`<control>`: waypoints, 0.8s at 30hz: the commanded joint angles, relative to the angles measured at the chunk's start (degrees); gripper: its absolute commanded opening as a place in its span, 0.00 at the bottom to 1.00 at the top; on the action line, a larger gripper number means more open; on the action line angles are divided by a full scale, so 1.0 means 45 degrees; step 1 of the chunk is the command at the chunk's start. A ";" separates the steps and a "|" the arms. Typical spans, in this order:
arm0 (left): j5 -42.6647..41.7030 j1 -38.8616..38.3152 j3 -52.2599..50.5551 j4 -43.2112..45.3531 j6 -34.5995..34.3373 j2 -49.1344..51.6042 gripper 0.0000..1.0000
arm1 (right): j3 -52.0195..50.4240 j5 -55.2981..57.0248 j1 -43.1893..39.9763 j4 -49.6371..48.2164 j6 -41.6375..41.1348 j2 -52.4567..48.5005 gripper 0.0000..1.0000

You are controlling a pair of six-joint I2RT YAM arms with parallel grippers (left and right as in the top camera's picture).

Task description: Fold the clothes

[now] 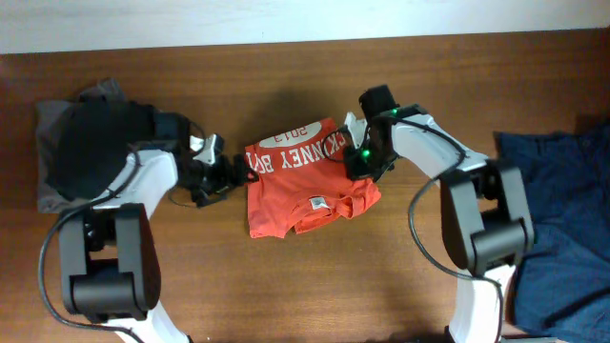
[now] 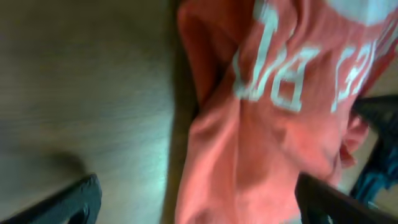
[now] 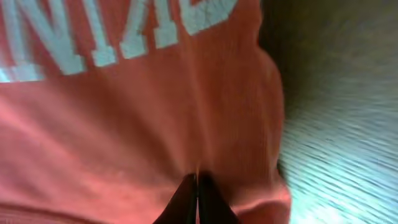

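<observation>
The orange-red T-shirt (image 1: pixel 305 181) lies folded in a small bundle at the table's middle, white lettering up. My left gripper (image 1: pixel 227 174) sits at its left edge with jaws spread wide. In the left wrist view the shirt's edge (image 2: pixel 261 143) lies between the two dark fingers (image 2: pixel 71 202), and the left gripper (image 2: pixel 199 208) holds nothing. My right gripper (image 1: pixel 360 160) is at the shirt's right edge. In the right wrist view the right gripper (image 3: pixel 198 186) has its fingers pressed together on a pinch of the orange cloth (image 3: pixel 124 137), and a crease runs up from the tips.
Black and grey garments (image 1: pixel 91 143) are heaped at the back left, behind the left arm. A navy blue garment (image 1: pixel 562 219) covers the right end of the wooden table (image 1: pixel 305 295). A pale wall edge runs along the back.
</observation>
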State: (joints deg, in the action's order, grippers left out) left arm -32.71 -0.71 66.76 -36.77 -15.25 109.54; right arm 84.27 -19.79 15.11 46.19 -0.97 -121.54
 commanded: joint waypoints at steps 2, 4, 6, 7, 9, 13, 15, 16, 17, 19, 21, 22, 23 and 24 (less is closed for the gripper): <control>-0.0121 -0.0724 -0.1258 0.1520 -0.2657 -0.0165 0.99 | -0.0180 0.0869 0.0102 0.0597 0.0136 -0.0578 0.08; -0.0117 -0.1180 -0.1681 0.2511 -0.3648 -0.0165 0.99 | -0.0180 0.0787 0.0107 0.0782 0.0175 -0.0578 0.09; -0.0121 -0.1632 -0.1904 0.3211 -0.4464 -0.0165 0.99 | -0.0180 0.0792 0.0165 0.0884 0.0170 -0.0578 0.08; -0.0112 -0.1870 -0.1953 0.3463 -0.4668 -0.0151 0.99 | -0.0180 0.0792 0.0219 0.0913 0.0170 -0.0578 0.08; -0.0078 -0.2259 -0.1953 0.3716 -0.4945 -0.0034 0.98 | -0.0180 0.0792 0.0238 0.0928 0.0170 -0.0578 0.09; -0.0121 -0.2919 -0.1953 0.4299 -0.6115 0.0763 0.98 | -0.0180 0.0797 0.0233 0.0976 0.0175 -0.0578 0.08; -0.0160 -0.3143 -0.1948 0.4745 -0.6649 0.1360 0.97 | -0.0180 0.0797 0.0233 0.0986 0.0185 -0.0578 0.09; -0.0272 -0.3225 -0.1948 0.5071 -0.6819 0.1656 0.93 | -0.0180 0.0792 0.0233 0.0991 0.0321 -0.0578 0.08; -0.0593 -0.3317 -0.1948 0.5702 -0.6946 0.2025 0.89 | -0.0180 0.0792 0.0238 0.0991 0.0369 -0.0578 0.08; -0.0879 -0.3434 -0.1948 0.6217 -0.6955 0.2200 0.79 | -0.0180 0.0797 0.0233 0.0996 0.0369 -0.0578 0.08; -0.1175 -0.3585 -0.1948 0.6659 -0.6951 0.2259 0.72 | -0.0180 0.0792 0.0233 0.1010 0.0369 -0.0578 0.09; -0.1171 -0.3667 -0.1948 0.6751 -0.6946 0.2259 0.66 | -0.0180 0.0797 0.0233 0.1020 0.0369 -0.0578 0.08; -0.1171 -0.3818 -0.1948 0.6980 -0.6931 0.2259 0.56 | -0.0180 0.0797 0.0233 0.1020 0.0369 -0.0578 0.08; -0.1156 -0.3910 -0.1948 0.7223 -0.6693 0.2259 0.46 | -0.0180 0.0801 0.0233 0.1025 0.0369 -0.0578 0.08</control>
State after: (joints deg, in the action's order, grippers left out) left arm -41.23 -16.08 60.82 -4.38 -46.06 115.18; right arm 84.64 -19.27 15.27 49.78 0.21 -121.56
